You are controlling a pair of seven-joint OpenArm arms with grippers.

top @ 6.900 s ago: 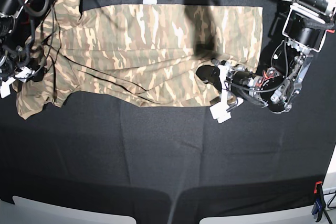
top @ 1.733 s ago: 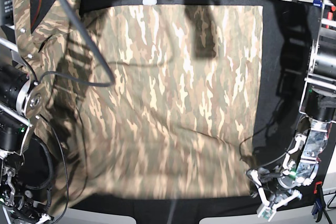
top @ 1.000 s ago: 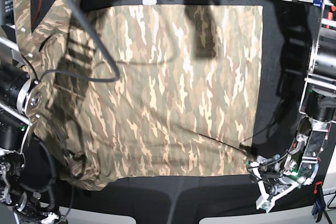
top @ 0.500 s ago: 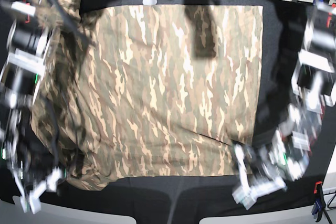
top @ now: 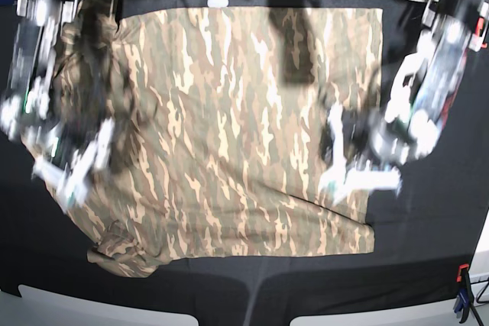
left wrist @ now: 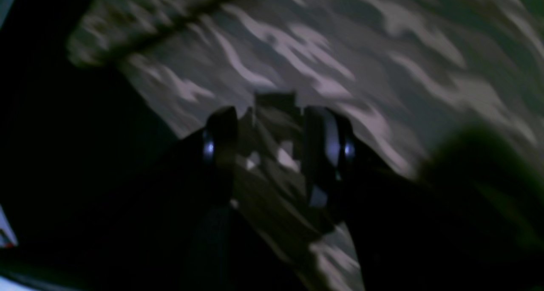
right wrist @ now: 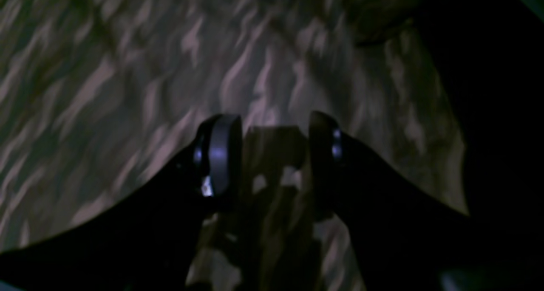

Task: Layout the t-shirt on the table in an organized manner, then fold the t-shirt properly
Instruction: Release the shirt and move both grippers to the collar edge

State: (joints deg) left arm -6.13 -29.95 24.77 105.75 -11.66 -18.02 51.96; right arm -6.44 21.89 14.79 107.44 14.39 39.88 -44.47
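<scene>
**Jaws partly open on both arms, camouflage shirt laid out on black table**

Partly open on the left gripper (left wrist: 272, 117), seen from its wrist camera: two dark fingers (left wrist: 219, 134) apart, nothing pinched between them, only streaked fabric showing through the gap below. Likewise partly open on the right gripper (right wrist: 274, 125): dark fingers (right wrist: 221, 151) parted, holding nothing, poised over more of the same cloth. Both wrist views dim and blurred, so hard to tell whether the fingertips touch the fabric.

From the overhead camera: t-shirt (top: 229, 127) in tan, beige and olive-brown camouflage, opened out mostly flat across most of the table (top: 229, 295). Straight edge along that view's right side, another straight edge along the far side. Near edge uneven, ending in a bunched, rumpled lump at that view's lower left corner. More crumpled cloth at the upper left, near the table's far edge. Dark rectangular shadow (top: 294, 43) across the upper middle of the shirt.

Left arm (top: 428, 97) at that view's right, smeared by blur, reaching in over the shirt's right edge. Right arm (top: 46, 97) at that view's left, equally smeared, over the shirt's crumpled left side. Bare black cloth along the near side. Blue and red clamp (top: 461, 288) at the near right corner.
</scene>
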